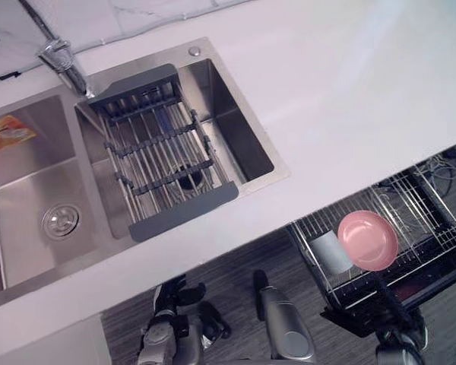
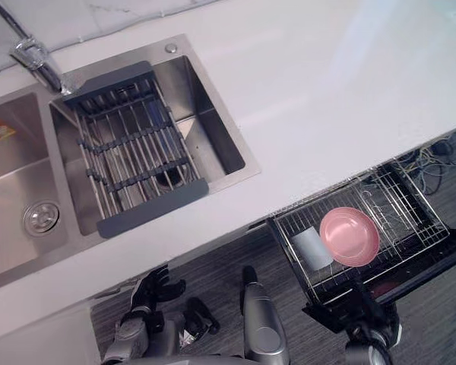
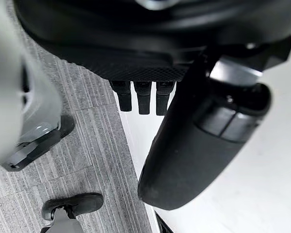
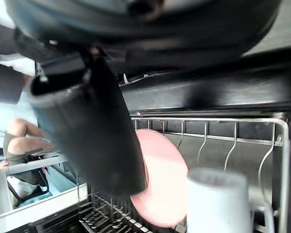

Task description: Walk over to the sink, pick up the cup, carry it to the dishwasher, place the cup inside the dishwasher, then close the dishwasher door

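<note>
The pale grey cup (image 1: 332,252) lies in the pulled-out wire rack (image 1: 418,199) of the open dishwasher, beside a pink plate (image 1: 367,239). Seen close in the right wrist view, the cup (image 4: 218,199) rests in front of the plate (image 4: 165,184). My right hand (image 1: 395,308) hangs just in front of the rack, below the cup. Its thumb (image 4: 97,136) is straight and holds nothing. My left hand (image 1: 171,298) hangs low by the cabinet front under the sink, with relaxed fingers (image 3: 143,97) and nothing in it.
A white counter (image 1: 349,99) runs above the dishwasher. The double steel sink (image 1: 30,198) holds a grey drain rack (image 1: 163,152) under a faucet (image 1: 61,59). The dark dishwasher door (image 1: 444,266) lies open low. A person (image 4: 19,141) sits beyond the rack.
</note>
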### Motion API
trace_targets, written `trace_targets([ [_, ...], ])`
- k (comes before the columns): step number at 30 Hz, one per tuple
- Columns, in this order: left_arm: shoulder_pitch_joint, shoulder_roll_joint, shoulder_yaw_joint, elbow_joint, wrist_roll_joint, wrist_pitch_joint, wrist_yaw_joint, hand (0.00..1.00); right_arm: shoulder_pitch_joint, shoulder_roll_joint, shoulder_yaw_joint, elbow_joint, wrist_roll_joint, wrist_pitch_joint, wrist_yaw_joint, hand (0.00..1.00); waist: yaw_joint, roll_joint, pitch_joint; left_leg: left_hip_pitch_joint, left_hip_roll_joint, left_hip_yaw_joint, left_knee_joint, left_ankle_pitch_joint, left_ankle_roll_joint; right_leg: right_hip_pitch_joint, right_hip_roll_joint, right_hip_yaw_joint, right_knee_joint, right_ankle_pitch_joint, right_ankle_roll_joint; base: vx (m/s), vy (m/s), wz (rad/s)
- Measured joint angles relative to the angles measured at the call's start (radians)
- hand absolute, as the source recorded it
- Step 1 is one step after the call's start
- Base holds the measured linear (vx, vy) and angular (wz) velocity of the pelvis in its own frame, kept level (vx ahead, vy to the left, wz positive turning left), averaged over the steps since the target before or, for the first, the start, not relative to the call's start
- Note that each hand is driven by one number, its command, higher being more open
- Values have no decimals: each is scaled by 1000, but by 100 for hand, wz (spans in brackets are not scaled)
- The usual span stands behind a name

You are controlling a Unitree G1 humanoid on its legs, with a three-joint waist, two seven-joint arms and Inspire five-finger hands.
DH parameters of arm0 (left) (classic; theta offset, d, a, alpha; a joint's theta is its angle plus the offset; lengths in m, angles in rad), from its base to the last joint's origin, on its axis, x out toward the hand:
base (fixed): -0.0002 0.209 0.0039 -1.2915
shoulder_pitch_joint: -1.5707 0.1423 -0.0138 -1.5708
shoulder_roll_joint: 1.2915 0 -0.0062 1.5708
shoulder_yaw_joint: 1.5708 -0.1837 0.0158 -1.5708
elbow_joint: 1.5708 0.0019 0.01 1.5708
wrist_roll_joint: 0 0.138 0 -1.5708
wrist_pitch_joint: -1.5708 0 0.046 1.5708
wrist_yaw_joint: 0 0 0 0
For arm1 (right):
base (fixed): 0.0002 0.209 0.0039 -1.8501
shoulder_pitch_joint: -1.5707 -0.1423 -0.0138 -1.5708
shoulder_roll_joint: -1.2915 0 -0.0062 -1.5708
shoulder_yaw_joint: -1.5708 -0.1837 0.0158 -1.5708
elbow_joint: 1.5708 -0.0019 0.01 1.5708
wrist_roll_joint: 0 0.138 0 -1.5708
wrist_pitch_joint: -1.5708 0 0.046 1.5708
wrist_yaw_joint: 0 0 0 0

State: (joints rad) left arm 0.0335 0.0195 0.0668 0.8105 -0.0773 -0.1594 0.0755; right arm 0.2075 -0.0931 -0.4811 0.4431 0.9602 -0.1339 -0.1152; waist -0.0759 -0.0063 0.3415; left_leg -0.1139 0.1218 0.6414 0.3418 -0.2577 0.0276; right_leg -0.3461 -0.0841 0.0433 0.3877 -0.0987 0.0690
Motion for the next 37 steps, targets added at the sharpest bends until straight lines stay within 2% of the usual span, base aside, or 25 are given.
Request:
trace_targets([
  [2,-4,-1,-18,0,0,0,-8,90,0,2,34,-53,87,-24,0,90,13,18,-2,-3,-16,-13,-28,21,6,1,-11,-11,-12,8,1,-26,1,24],
  [5,-9,-3,-34,-1,2,-1,-11,90,-14,15,118,-155,208,-76,0,90,36,61,-7,-5,-38,-51,-73,57,12,9,-25,-37,-30,20,0,-22,-32,28],
  [7,-7,0,-35,0,3,-1,-13,90,-51,23,191,-178,263,-102,0,90,40,78,-12,2,-44,-79,-101,80,8,23,-28,-61,-40,23,-5,-22,-91,39],
  [9,-7,-5,-48,4,4,-2,-18,90,-105,32,299,-193,341,-117,10,90,53,96,-21,12,-59,-145,-151,117,-1,43,-29,-98,-62,31,-17,-24,-124,41],
  [11,-6,-5,-60,14,22,-3,-26,90,-128,49,388,-232,377,-125,94,90,59,108,-28,25,-67,-201,-191,147,-9,68,-28,-130,-82,36,-25,-18,-125,50],
  [12,5,-2,-67,15,22,-6,-31,90,-120,90,401,-254,397,-165,103,90,59,110,-29,38,-70,-235,-213,163,-12,90,-26,-152,-99,39,-30,-10,-102,48],
  [13,10,-1,-69,17,24,-7,-33,90,-111,97,402,-253,414,-168,117,90,59,109,-29,42,-70,-241,-220,168,-14,98,-25,-158,-104,40,-31,-19,-86,36],
  [18,30,10,-74,65,76,-13,-48,90,-100,65,407,-207,446,-177,173,90,49,114,-31,61,-74,-308,-252,196,-24,153,-26,-215,-145,45,-33,-35,-33,33],
  [23,51,35,-73,94,120,-12,-59,90,-99,-8,408,-105,449,-155,267,90,35,145,-58,86,-76,-336,-301,228,-34,188,-19,-246,-194,60,-35,-17,-17,14],
  [25,54,43,-73,94,120,-12,-59,90,-99,-46,408,-58,384,-134,272,90,35,147,-80,87,-75,-344,-305,231,-36,192,-16,-249,-204,65,-35,-3,-7,2],
  [29,55,54,-73,94,120,-12,-59,90,-83,-139,403,22,141,-71,266,90,32,141,-126,89,-74,-367,-314,237,-39,213,-10,-267,-238,77,-36,2,-6,11],
  [30,54,59,-73,94,117,-12,-58,90,-75,-161,404,29,27,-44,254,90,31,135,-135,91,-74,-377,-318,239,-41,222,-8,-275,-247,79,-37,9,-5,15],
  [31,55,63,-73,94,116,-12,-57,90,-73,-166,403,38,-20,-35,246,90,30,130,-142,90,-73,-383,-320,240,-42,225,-7,-279,-252,81,-38,19,-14,17],
  [33,62,88,-73,94,115,-11,-55,90,-65,-178,419,83,-208,8,240,90,31,100,-169,94,-70,-397,-332,249,-44,239,-1,-295,-271,85,-42,31,-27,17],
  [37,73,99,-73,94,104,-11,-53,90,-66,-160,436,183,-426,35,235,90,37,70,-190,112,-71,-425,-344,250,-46,278,1,-322,-299,87,-41,42,-15,20],
])
